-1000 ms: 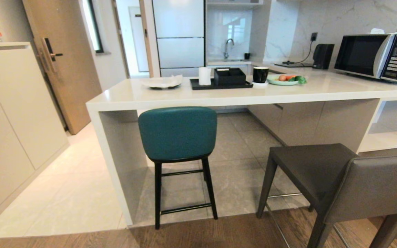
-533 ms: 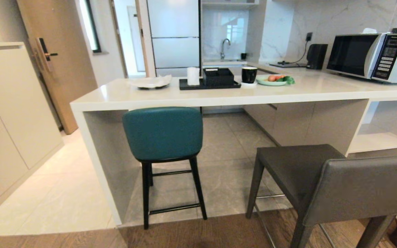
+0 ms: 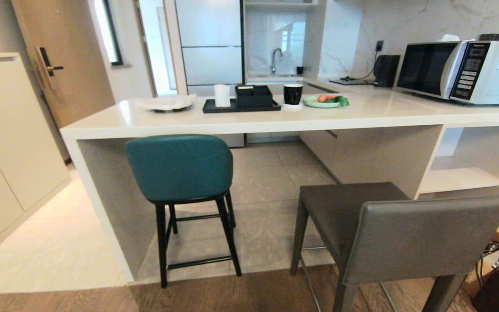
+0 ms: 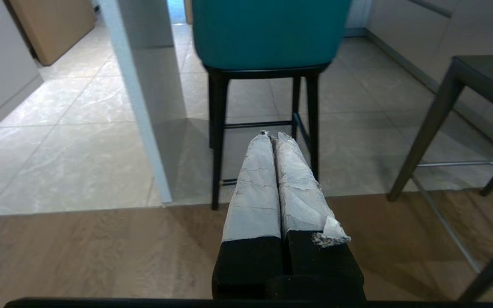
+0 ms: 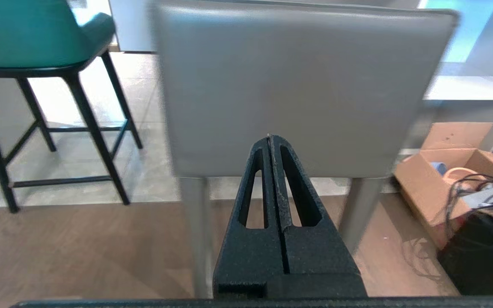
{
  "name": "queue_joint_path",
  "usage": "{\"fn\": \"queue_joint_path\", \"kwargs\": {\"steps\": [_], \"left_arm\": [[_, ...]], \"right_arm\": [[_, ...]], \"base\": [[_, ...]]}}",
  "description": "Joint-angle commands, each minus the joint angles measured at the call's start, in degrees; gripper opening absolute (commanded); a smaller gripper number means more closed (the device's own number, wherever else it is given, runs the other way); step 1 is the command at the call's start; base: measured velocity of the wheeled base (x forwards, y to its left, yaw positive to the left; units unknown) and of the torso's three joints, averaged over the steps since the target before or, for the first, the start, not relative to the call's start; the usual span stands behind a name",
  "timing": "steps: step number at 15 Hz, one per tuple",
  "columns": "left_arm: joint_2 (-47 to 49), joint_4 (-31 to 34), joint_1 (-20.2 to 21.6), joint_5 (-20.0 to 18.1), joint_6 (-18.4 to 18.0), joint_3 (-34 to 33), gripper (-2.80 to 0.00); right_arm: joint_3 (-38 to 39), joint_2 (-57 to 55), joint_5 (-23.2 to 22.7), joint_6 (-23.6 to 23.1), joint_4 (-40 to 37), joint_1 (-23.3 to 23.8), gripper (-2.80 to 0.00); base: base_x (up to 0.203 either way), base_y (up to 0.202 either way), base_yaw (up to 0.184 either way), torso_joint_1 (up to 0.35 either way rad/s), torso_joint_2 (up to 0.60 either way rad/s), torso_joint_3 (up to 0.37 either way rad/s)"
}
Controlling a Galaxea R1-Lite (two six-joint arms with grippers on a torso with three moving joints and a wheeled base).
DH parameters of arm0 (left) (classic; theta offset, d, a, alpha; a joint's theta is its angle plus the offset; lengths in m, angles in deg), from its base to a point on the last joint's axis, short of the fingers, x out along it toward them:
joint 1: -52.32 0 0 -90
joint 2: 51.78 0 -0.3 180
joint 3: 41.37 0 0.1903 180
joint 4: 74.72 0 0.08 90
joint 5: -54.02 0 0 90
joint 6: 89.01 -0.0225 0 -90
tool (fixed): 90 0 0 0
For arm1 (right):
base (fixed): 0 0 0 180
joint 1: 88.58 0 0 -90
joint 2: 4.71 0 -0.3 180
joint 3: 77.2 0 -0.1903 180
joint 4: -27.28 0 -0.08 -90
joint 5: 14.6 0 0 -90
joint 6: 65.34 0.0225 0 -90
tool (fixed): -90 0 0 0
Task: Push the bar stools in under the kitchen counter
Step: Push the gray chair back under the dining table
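Nearby, a cardboard box point(image 5: 452, 171) sits beside the grey stool point(image 5: 298, 85).

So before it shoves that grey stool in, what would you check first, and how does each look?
1. Grey stool stands out from the counter: ok, needs pushing.
2. Right tool shut, facing the grey backrest: ok.
3. Right tool touching the backrest: cannot tell.
4. Floor under the counter ahead of the grey stool free: ok.
5. Teal stool apart from the grey one: ok.
6. Cardboard box and cables beside the grey stool, off its path: ok.
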Motion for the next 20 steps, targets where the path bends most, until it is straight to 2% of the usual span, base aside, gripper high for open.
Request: {"fn": "queue_joint_path", "kwargs": {"steps": [1,20], "left_arm": [[0.1,0.1,0.0,0.0,0.0,0.0,-2.8],[0.1,0.0,0.0,0.1,0.1,0.0,-2.8]], "right_arm": [[0.0,-0.1,0.0,-0.2,0.0,0.0,-2.8],[0.0,-0.1,0.3,1.2,0.1,0.0,-2.8]], "base": [[0.0,-0.195,0.003,0.003,0.0,0.006],[0.0,-0.194,0.001,0.003,0.0,0.002]]}}
